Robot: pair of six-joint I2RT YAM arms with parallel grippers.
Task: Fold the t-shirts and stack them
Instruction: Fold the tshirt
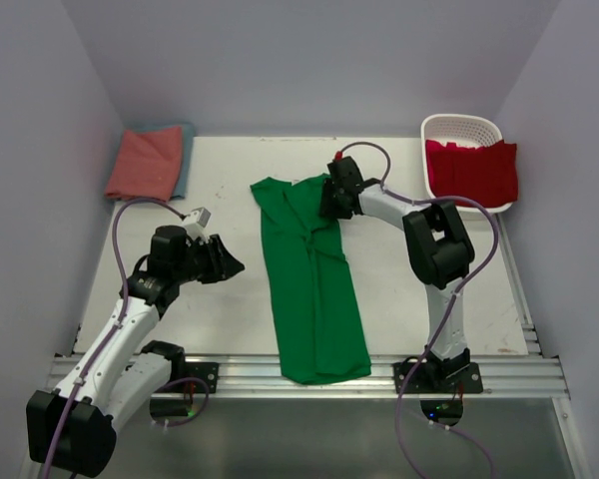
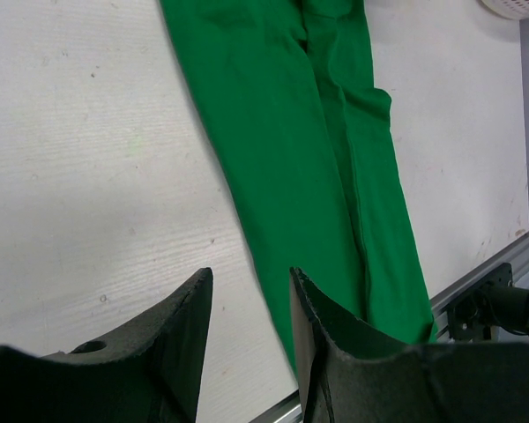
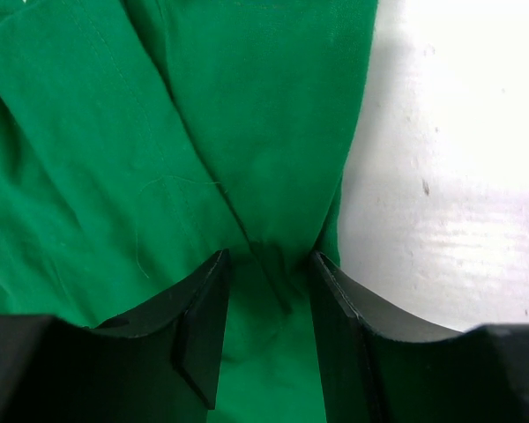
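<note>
The bright green t-shirt (image 1: 314,289) lies on the table as a long strip folded lengthwise, running from the far middle to the near edge. My right gripper (image 1: 331,200) is down on its far right part, jaws open with green cloth (image 3: 203,115) and a small crease between the fingers (image 3: 269,256). My left gripper (image 1: 225,261) is open and empty over bare table just left of the strip; its wrist view shows the shirt's left edge (image 2: 291,159) beyond the fingertips (image 2: 251,273). The salmon-pink shirt (image 1: 145,160) lies folded on the teal-blue one (image 1: 187,150) at the far left. The red shirt (image 1: 471,172) hangs out of the basket.
The white lattice basket (image 1: 459,122) stands at the far right corner. The metal rail (image 1: 280,371) runs along the near table edge, under the green shirt's near end. White walls close in the left, far and right sides.
</note>
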